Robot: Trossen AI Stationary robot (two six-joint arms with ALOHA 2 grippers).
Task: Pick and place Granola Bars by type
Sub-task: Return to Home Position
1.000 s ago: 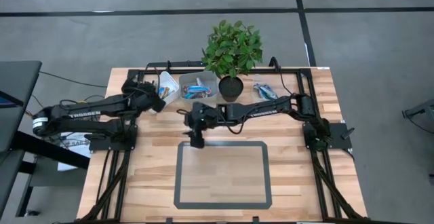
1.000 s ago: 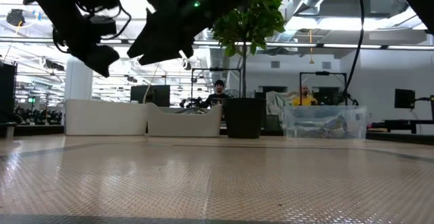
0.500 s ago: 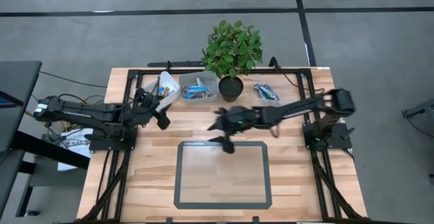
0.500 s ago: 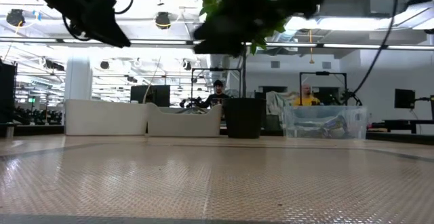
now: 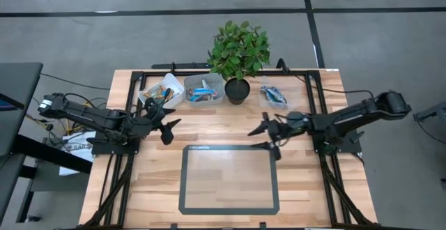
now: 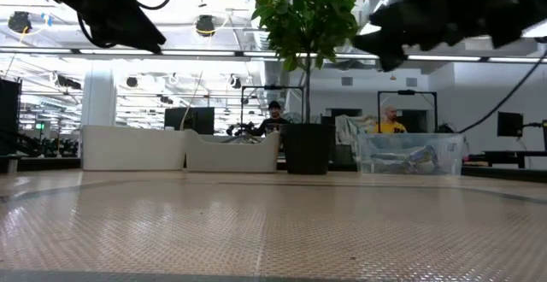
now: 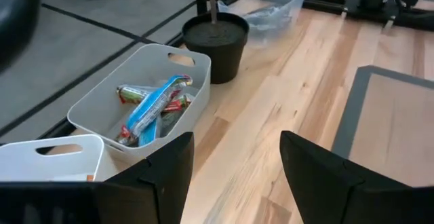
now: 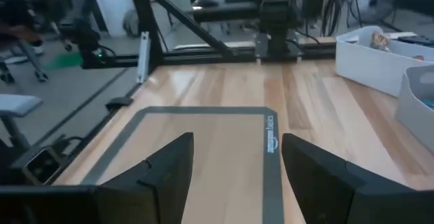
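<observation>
The right pincer [image 5: 263, 144], fingers apart and empty, has swung away from the gray bin [image 7: 102, 102] to hang over the desk [image 5: 306, 188] in front and to the right of the plant pot [image 5: 237, 91]. The left pincer [image 5: 173, 131], also apart and empty, has drawn back well left of the pot. The granola bars [image 7: 152, 108] lie in the bins beside the pot, and the mat [image 5: 228, 181] is bare, so the sorting looks finished.
</observation>
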